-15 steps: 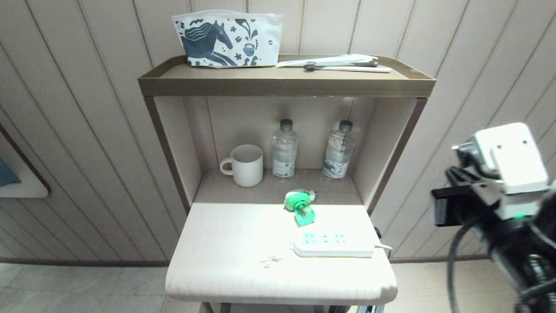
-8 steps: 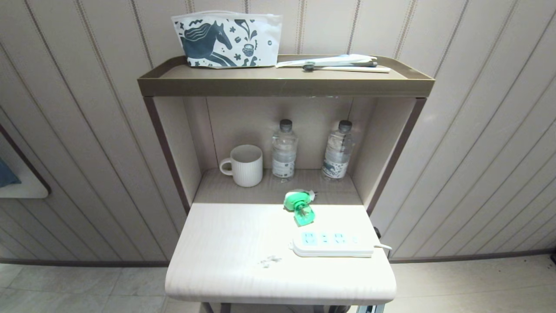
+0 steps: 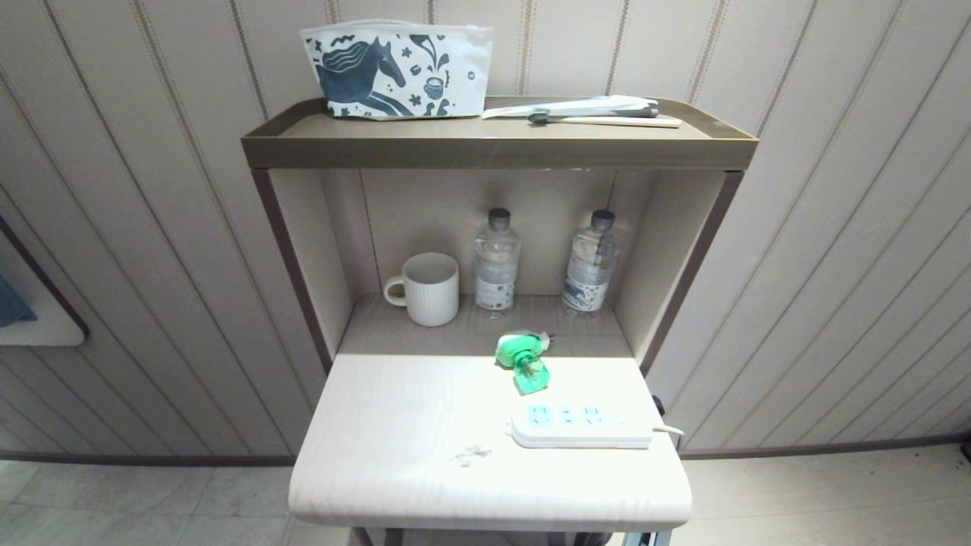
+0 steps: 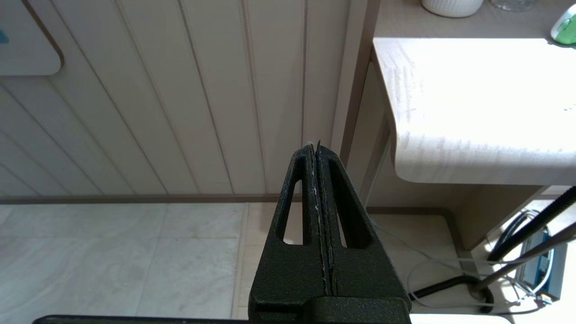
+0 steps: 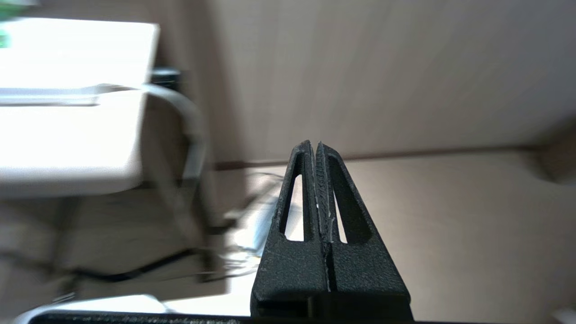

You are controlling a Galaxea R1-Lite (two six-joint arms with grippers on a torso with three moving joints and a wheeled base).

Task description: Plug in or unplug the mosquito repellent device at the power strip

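From where I sit, the device [image 3: 522, 359] lies unplugged on its side on the counter [image 3: 394, 455], just behind the strip [image 3: 580, 426], near it but not touching, with its green bottle end pointing toward the strip. The strip sits at the counter's front right, its cord [image 3: 669, 431] going over the right edge. My worry is the pickup: the device is lying down, so I judge a grab from above could roll it or catch the bottle instead of the body, and the prongs would then meet the sockets crooked. The strip looks loose, so a hard push might slide it toward the edge, where the cord could drag it. Both tools are low and off the counter. The right tool [image 5: 318, 148] is pressed together and empty, beside the counter's right edge and below its top, well apart from the device. The left tool [image 4: 315, 150] is also pressed together, empty, parked below the counter's left front corner, with the device far across the top from it.
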